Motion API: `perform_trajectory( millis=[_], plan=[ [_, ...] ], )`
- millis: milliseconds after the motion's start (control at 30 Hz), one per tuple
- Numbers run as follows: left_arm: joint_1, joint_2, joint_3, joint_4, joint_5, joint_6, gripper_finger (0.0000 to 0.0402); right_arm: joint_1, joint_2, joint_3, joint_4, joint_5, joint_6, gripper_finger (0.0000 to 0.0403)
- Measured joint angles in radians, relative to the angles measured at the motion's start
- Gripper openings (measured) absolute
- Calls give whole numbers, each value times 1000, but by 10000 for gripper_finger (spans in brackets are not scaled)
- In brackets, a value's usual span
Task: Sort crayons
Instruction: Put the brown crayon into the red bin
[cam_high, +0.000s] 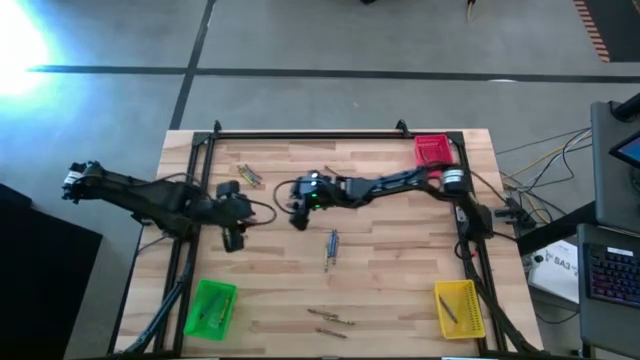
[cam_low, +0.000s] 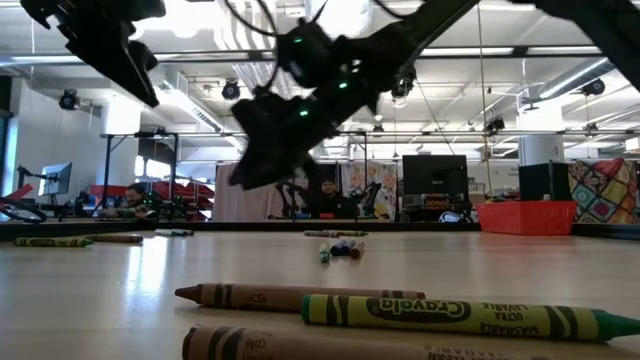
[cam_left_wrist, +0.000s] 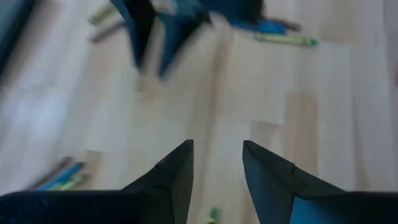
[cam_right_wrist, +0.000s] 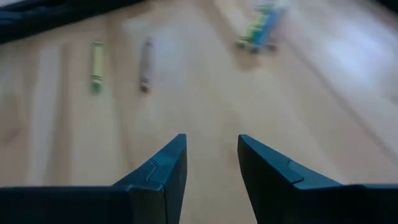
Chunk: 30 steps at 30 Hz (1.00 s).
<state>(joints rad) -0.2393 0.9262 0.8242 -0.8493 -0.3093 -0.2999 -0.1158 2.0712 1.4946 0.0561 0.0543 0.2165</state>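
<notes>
Where crayons (cam_high: 331, 246) scatter, wide bare table (cam_high: 400, 270)

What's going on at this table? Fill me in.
Two robot arms are sorting crayons on a wooden table into coloured trays. Both grippers are open and empty: the right gripper hangs over the table's middle near a blue crayon cluster, the left gripper a little to its left. The green tray and yellow tray already hold crayons; the red tray looks empty. Loose crayons remain near the front edge and the back left.
</notes>
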Motion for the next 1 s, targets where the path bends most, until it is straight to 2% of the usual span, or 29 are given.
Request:
perform_trajectory(
  millis=[233, 367, 633, 800, 1000],
  plan=[
    [-2, -144, 0, -101, -207, -64, 121, -3, 187, 227, -5, -78, -4, 133],
    [-3, -167, -1, -124, -200, -87, 121, -3, 270, 367, -36, -114, -11, 132],
    [-3, -144, -3, -142, -229, -113, 121, 2, 444, 659, -197, -117, -78, 135],
    [-3, -121, -4, -150, -230, -113, 121, 8, 510, 754, -204, -164, -84, 132],
    [-3, -109, -4, -147, -230, -103, 121, 14, 573, 813, -209, -167, -80, 130]
  ],
)
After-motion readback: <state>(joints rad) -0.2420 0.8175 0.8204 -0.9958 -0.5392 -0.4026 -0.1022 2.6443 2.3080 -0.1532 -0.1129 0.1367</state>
